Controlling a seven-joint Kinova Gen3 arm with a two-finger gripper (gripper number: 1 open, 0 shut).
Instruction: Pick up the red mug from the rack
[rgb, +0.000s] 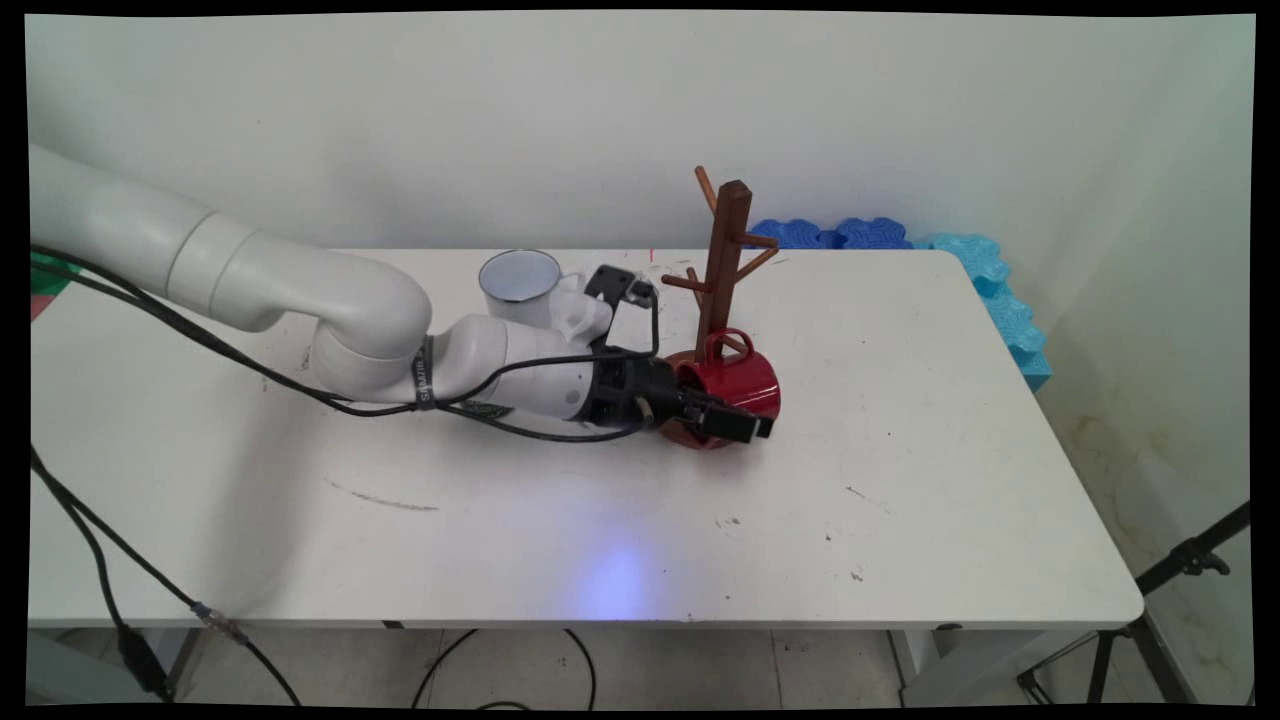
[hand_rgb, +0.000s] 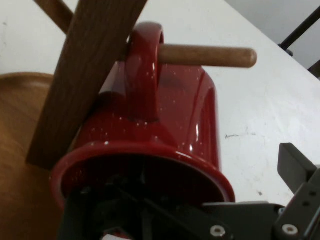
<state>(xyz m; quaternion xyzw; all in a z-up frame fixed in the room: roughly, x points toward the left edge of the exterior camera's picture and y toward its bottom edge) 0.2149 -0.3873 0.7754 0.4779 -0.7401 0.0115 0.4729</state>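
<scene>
- White table against a pale wall; blue foam pieces along its far right edge.
- Gripper is open at the rim of a red mug, one finger inside.
- Mug's handle hangs over a peg of the wooden mug tree.
- White enamel mug stands behind the arm.

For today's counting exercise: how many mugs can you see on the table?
2: a red mug hung by its handle on the wooden mug tree, at the gripper; a white mug behind the arm.
</scene>
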